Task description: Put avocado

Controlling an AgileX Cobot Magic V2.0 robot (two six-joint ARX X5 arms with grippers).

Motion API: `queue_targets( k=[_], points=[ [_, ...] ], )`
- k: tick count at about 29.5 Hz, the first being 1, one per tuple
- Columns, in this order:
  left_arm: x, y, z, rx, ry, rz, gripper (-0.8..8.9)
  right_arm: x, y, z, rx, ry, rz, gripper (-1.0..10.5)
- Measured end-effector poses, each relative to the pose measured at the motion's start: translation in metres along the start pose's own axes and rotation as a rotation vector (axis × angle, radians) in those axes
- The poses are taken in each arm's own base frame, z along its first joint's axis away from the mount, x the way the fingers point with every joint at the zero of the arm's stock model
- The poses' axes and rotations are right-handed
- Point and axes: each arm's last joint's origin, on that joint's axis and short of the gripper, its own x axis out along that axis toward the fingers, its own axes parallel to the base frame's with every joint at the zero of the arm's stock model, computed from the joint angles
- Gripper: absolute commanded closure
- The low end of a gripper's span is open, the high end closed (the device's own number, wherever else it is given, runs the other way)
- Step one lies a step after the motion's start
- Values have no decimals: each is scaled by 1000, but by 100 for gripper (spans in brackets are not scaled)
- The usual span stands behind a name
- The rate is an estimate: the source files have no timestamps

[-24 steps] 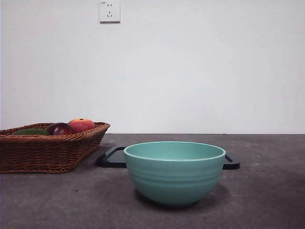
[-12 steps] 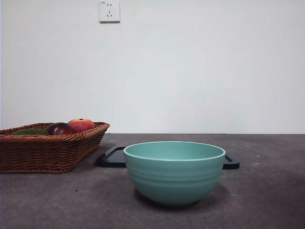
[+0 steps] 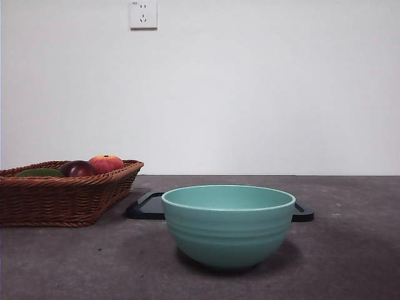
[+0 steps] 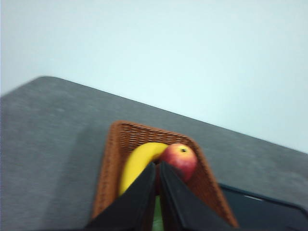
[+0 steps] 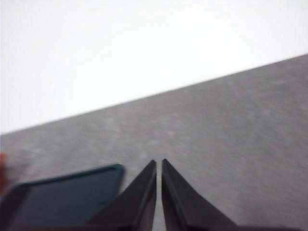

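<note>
Left gripper point(image 4: 158, 166) pressed together, nothing pinched, held well short of the wicker basket point(image 3: 69, 197), pointing level toward it. Right gripper point(image 5: 159, 163) pressed together too, held back short of the dark tray point(image 5: 62, 192), pointing level. Avocado point(image 3: 40, 172) down in the basket at the table's left, only its green top peeking over the rim, right next to a dark maroon fruit point(image 3: 79, 168) and a red-orange peach point(image 3: 107, 163). Yellow banana point(image 4: 137, 161) in there as well, seen from the left wrist. Teal bowl point(image 3: 228, 225) front and centre, tray behind it.
</note>
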Motion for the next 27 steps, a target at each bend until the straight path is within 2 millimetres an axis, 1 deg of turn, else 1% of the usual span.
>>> queue_targets(
  k=[2, 6, 9, 13, 16, 19, 22, 27],
  points=[
    [4, -4, 7, -18, 46, -35, 797, 0, 5, 8, 18, 33, 47, 935],
    [16, -18, 25, -37, 192, -131, 797, 2, 15, 24, 47, 170, 102, 935],
    [24, -30, 44, -41, 267, -177, 797, 7, 25, 42, 58, 242, 148, 935],
    [35, -50, 75, -29, 317, -255, 797, 15, 39, 68, 73, 324, 241, 935],
    [40, -63, 91, -9, 350, -298, 797, 23, 48, 83, 87, 418, 306, 935],
    [44, -75, 97, 28, 406, -358, 797, 30, 55, 94, 71, 521, 340, 935],
    [44, -82, 98, 56, 451, -419, 797, 32, 61, 103, 30, 606, 369, 935],
    [39, -89, 100, 68, 477, -497, 794, 27, 71, 119, -117, 593, 462, 935]
  ],
)
